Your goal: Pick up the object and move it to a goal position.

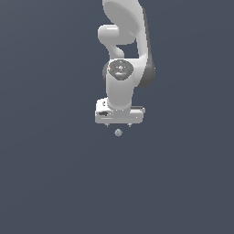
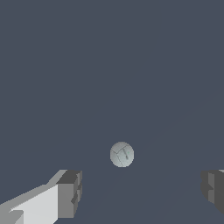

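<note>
The object is a tiny pale grey-green ball [image 1: 118,132] lying on the plain dark grey surface. In the exterior view it sits just below the white gripper [image 1: 118,124], centred between the two short fingertips. In the wrist view the ball [image 2: 121,154] lies ahead of the gripper [image 2: 142,190], between the lines of its two fingers [image 2: 70,192], which stand wide apart and hold nothing. The gripper is open and points straight down over the ball, apart from it.
The white Panda arm [image 1: 122,50] rises behind the gripper toward the top of the exterior view. The dark grey floor [image 1: 55,173] spreads all around with nothing else on it in view.
</note>
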`<action>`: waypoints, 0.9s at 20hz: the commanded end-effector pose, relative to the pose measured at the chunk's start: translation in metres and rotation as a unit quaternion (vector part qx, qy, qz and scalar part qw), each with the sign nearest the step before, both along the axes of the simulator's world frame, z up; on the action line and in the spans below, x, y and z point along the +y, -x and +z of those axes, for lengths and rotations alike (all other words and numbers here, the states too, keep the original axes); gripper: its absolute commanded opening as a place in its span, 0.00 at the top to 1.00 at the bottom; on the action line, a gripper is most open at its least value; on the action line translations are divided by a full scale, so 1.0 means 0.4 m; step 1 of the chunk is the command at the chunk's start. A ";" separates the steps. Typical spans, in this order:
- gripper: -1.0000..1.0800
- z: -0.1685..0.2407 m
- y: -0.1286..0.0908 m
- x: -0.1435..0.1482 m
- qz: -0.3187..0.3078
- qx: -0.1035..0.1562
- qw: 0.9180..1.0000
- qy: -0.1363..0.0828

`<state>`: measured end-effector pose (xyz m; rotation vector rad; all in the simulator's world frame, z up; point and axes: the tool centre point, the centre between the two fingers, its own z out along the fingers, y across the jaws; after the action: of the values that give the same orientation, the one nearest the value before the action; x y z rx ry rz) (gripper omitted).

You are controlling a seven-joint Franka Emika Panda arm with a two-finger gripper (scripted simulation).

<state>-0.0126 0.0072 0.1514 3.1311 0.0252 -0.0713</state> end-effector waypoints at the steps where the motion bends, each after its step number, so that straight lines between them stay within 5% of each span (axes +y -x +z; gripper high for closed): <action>1: 0.04 0.000 0.000 0.000 0.000 0.000 1.000 0.000; 18: 0.04 0.011 -0.006 0.004 0.018 0.001 1.000 -0.007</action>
<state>-0.0098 0.0091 0.1569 3.1445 0.0743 -0.0755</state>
